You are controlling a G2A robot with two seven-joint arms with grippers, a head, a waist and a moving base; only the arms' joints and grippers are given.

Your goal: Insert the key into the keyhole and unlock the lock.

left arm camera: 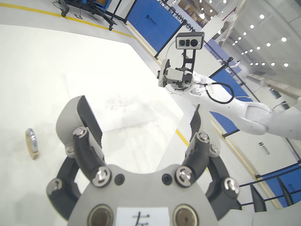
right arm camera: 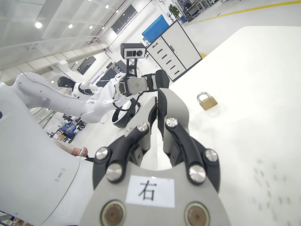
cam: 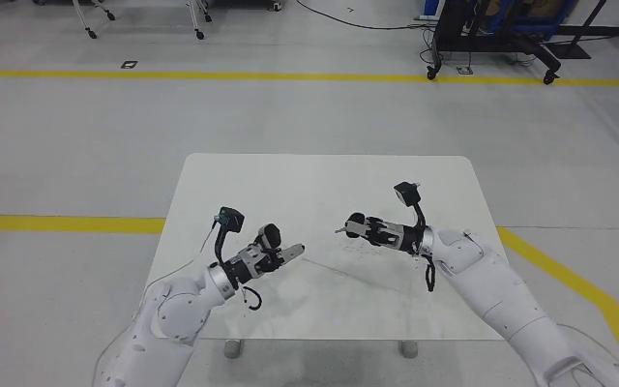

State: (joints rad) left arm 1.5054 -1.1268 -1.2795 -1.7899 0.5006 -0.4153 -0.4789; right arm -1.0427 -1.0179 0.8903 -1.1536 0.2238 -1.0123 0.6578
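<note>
A brass padlock [right arm camera: 207,101] with a silver shackle stands upright on the white table [cam: 387,184]. It also stands edge-on [left arm camera: 32,143] just beside my open left gripper [left arm camera: 141,109], which hovers empty over the table's front left part [cam: 283,244]. My right gripper [right arm camera: 157,97] is shut, its fingers pressed flat together. It hangs above the table's middle [cam: 346,230], where a thin grey tip, seemingly the key [cam: 337,230], sticks out toward the left gripper. The two grippers face each other a short gap apart.
Faint dark scuff marks [right arm camera: 270,172] dot the tabletop near the right arm. The table's front edge [cam: 319,338] runs close behind both arms. Yellow floor lines and a wheeled rack [cam: 493,39] lie well beyond the table.
</note>
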